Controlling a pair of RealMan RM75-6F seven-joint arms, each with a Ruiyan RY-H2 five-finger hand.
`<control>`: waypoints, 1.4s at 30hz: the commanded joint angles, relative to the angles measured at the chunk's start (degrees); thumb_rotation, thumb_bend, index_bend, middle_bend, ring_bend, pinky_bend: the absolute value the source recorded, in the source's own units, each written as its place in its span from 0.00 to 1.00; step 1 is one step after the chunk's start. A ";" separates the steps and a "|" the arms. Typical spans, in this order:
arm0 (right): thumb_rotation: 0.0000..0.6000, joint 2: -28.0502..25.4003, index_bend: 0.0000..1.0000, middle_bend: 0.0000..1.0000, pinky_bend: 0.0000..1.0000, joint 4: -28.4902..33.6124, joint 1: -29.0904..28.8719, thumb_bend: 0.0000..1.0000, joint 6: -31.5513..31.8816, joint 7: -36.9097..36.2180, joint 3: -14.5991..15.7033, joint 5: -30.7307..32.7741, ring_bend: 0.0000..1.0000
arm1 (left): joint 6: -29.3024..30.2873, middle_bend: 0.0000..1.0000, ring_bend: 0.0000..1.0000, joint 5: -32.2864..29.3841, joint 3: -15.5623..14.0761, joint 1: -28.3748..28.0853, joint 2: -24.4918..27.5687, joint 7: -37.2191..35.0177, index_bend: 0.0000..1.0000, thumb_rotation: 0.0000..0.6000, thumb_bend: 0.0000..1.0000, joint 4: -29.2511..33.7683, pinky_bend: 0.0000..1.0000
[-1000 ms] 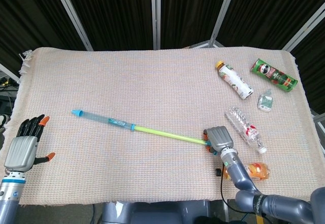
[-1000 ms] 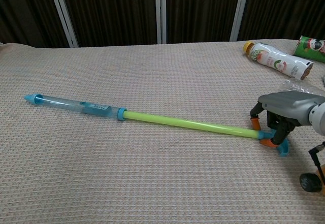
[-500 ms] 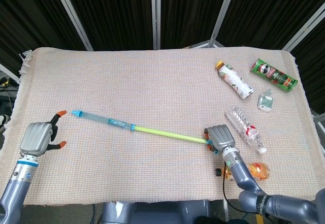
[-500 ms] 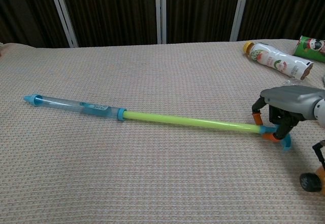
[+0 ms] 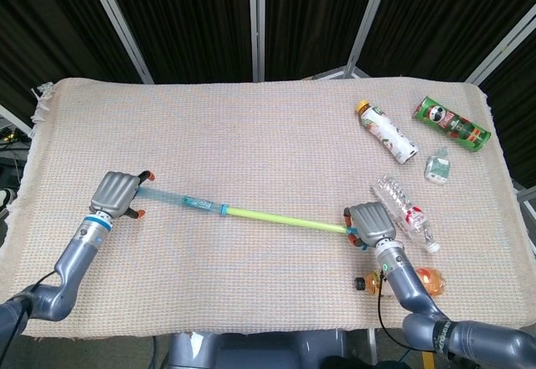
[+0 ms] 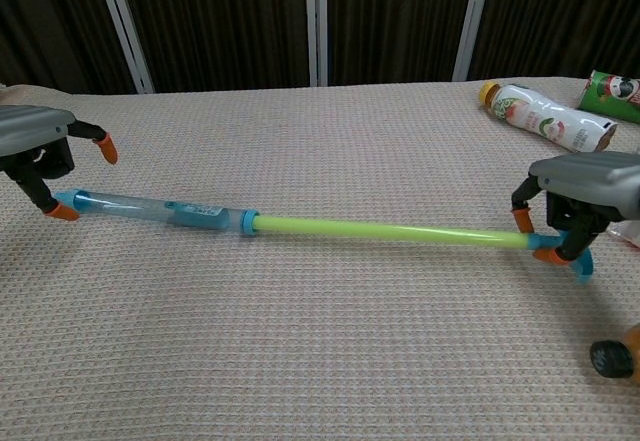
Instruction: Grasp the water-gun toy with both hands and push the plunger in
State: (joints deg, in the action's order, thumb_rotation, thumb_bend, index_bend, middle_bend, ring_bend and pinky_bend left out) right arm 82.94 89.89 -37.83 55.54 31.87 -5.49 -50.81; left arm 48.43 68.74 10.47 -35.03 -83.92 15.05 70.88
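Observation:
The water-gun toy lies slantwise across the woven cloth, with a clear blue barrel and a long yellow-green plunger rod drawn far out. My left hand hovers over the nozzle tip; its orange-tipped fingers straddle the tip, spread, with the thumb well off the barrel. My right hand grips the blue plunger handle at the rod's right end, which is raised slightly off the cloth.
Right of the toy lie a clear plastic bottle, a drink bottle with a yellow cap, a green chip can, a small crumpled bottle and an orange bottle near the front edge.
My left hand has swung in from the table's left edge to the nozzle tip. My right hand has drawn the handle end rightward and up, shifting the whole toy right.

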 commanded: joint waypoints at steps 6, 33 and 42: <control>1.00 -0.76 0.66 1.00 1.00 0.16 -0.11 0.44 0.12 -0.50 0.01 0.15 1.00 | -3.42 0.92 0.78 -4.17 -0.41 -2.63 -3.71 2.33 0.30 1.00 0.14 -6.25 0.93; 1.00 -1.41 0.66 1.00 1.00 0.75 -0.62 0.45 0.78 -0.62 0.03 1.23 1.00 | -6.72 0.92 0.78 -6.69 -1.05 -4.97 -6.11 -2.28 0.71 1.00 0.43 -8.65 0.93; 1.00 -2.55 0.67 1.00 1.00 3.56 -1.10 0.46 1.45 -1.27 -1.21 1.37 1.00 | -4.53 0.92 0.78 -7.56 -0.18 -5.11 -3.49 -1.92 0.79 1.00 0.46 -3.35 0.93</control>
State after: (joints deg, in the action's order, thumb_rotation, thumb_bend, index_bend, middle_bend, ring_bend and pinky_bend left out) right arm 80.57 93.13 -38.82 56.83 30.75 -6.43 -49.49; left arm 43.44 61.68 9.93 -40.08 -88.05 12.99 66.47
